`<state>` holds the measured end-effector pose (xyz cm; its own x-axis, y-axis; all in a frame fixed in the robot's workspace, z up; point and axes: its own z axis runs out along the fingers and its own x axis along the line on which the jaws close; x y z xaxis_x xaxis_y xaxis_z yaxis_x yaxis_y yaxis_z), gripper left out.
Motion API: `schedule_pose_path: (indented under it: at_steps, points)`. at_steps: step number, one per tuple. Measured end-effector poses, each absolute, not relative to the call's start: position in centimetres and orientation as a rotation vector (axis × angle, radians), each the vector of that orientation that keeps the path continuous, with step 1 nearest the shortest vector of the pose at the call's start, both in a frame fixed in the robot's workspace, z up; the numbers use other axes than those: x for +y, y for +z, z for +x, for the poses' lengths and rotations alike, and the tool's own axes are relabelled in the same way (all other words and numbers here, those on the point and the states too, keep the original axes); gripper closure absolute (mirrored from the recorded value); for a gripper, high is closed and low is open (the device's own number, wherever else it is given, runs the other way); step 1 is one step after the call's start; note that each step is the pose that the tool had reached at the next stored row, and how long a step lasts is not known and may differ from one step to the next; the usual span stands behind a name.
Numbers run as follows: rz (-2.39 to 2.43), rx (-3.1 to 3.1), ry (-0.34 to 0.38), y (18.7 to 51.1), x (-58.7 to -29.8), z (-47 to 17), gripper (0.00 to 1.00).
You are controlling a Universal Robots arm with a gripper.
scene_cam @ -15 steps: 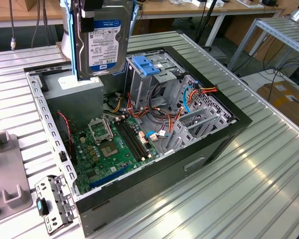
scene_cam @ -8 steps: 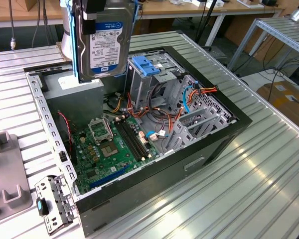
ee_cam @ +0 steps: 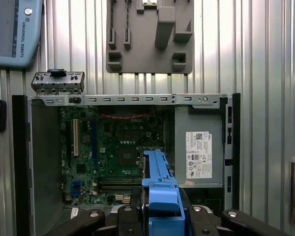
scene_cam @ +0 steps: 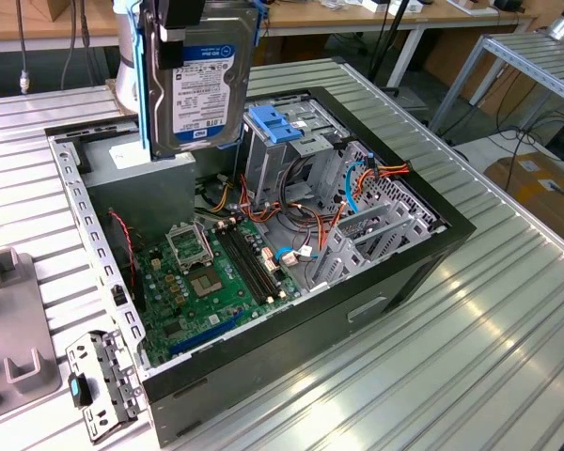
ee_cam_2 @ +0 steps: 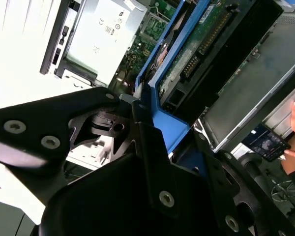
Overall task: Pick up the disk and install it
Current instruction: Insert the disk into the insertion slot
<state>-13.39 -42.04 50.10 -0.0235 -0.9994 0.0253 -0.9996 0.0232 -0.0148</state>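
Disk (scene_cam: 202, 89) hangs upright in the air over the far end of the open computer case (scene_cam: 451, 235), toward the exterior view's left. Its white label faces outward and a blue rail runs down each side. The claw (scene_cam: 180, 26) is clamped tight on its upper end, and in both wrist views the black jaws press on the blue rail. Everything sits on a ribbed aluminium table (scene_cam: 508, 357). The case lies on its side with its cover off. Inside it, a grey power supply (ee_cam: 199, 128) with a white sticker fills the far left corner, just beside the green motherboard (scene_cam: 216, 282). A metal drive cage (scene_cam: 296, 155) stands further right, with a flat blue clip (scene_cam: 277, 124) on top. A small metal bracket (scene_cam: 99, 381) lies on the table by the near left corner of the case.
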Motion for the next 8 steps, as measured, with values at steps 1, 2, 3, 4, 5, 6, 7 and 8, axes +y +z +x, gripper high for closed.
schedule_pose_path:
  at_steps: [1,2,3,4,5,6,7,8]
  points:
    - [2.190,-2.242,0.044,50.10,-42.11,-13.39,0.63]
    - [2.190,-2.242,0.044,50.10,-42.22,-13.39,0.63]
    - [2.190,-2.242,0.044,50.10,-42.33,-13.39,0.63]
    - [2.190,-2.241,0.044,50.10,-42.42,-13.39,0.63]
    - [2.190,-2.242,0.044,50.10,-42.56,-13.39,0.63]
    - [2.190,-2.241,0.044,50.10,-42.65,-13.39,0.63]
    - [2.190,-2.242,0.044,50.10,-42.76,-13.39,0.63]
    - [2.190,-2.242,0.044,50.10,-42.87,-13.39,0.63]
